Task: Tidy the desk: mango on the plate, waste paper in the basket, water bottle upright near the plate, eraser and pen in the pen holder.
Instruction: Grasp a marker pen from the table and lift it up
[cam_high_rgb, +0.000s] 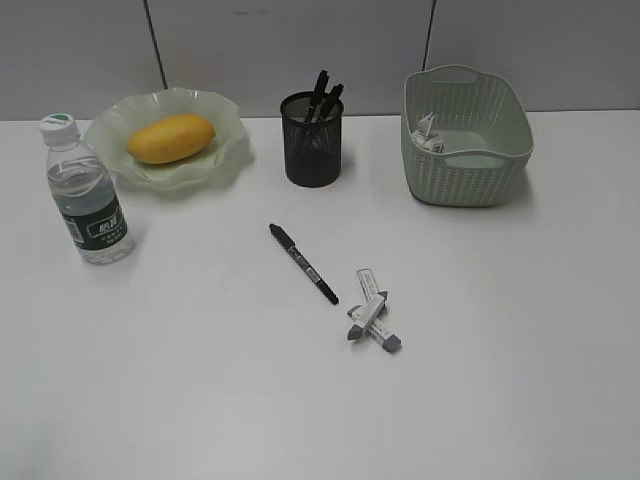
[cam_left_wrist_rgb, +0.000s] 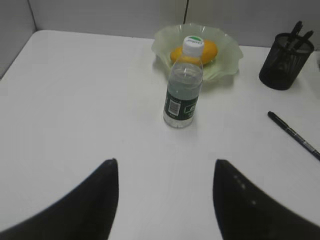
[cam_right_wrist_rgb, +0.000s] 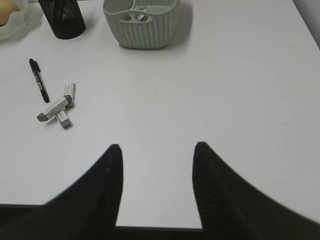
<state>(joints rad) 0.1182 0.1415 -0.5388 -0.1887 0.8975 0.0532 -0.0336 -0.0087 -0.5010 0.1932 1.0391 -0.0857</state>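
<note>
1. Erasers (cam_high_rgb: 373, 322): three grey-tipped, white-sleeved pieces lying crossed, lower centre of the exterior view, nearest the camera. Touching one another. Not yet stowed.

2. Pen (cam_high_rgb: 303, 263): black marker lying slantwise on the desk (cam_high_rgb: 200, 400), just up and left of the erasers, apart from them. Not yet stowed.

3. Pen holder (cam_high_rgb: 312, 138): black mesh cup, upper centre. Already holds a few dark pens. Well apart from the loose pen.

4. Mango (cam_high_rgb: 172, 138): resting in the plate (cam_high_rgb: 228, 115), upper left. Step judged done.

5. Water bottle (cam_high_rgb: 87, 194): upright, white cap on top, left edge of frame, just beside the plate's lower left rim. Step judged done.

6. Waste paper (cam_high_rgb: 428, 132): white crumpled piece inside the basket (cam_high_rgb: 470, 175), upper right, against its left wall. Step judged done.

7. Left hand (cam_left_wrist_rgb: 165, 200): fingers spread apart, holding nothing, bottom of the left wrist view, well short of the bottle.

8. Right hand (cam_right_wrist_rgb: 156, 185): fingers spread apart, holding nothing, bottom of the right wrist view, at the desk's near edge.

Remaining: erasers and pen into the holder.

View notes: neither hand appears in the exterior view. The left wrist view alone shows the bottle label's barcode; erasers and basket lie outside it. The right wrist view shows erasers, pen, holder and basket, but no bottle.
</note>
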